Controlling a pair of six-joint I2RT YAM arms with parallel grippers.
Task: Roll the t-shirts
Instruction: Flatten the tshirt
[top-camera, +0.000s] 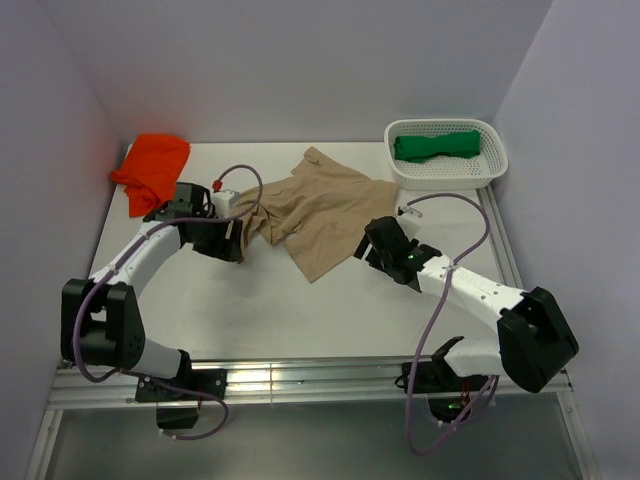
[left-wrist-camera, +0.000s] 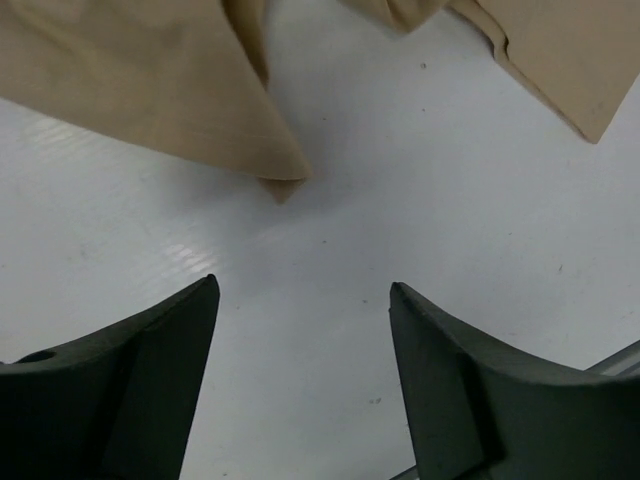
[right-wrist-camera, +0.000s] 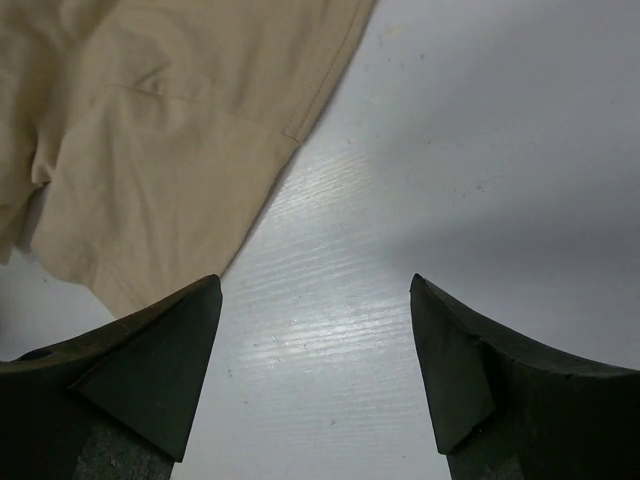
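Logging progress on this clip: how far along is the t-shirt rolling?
Done, it seems: the green t-shirt lies bundled in the white basket. In hand: nothing is gripped; the tan t-shirt lies spread and rumpled mid-table, with the left arm and right arm at its edges, jaws open and empty. Left: roll the tan one, then the orange t-shirt heaped at the far left corner.

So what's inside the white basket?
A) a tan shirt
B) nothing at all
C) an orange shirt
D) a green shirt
D: the green shirt lies bundled inside the white basket, while the orange shirt at the far left and the tan shirt in the middle both lie outside it.
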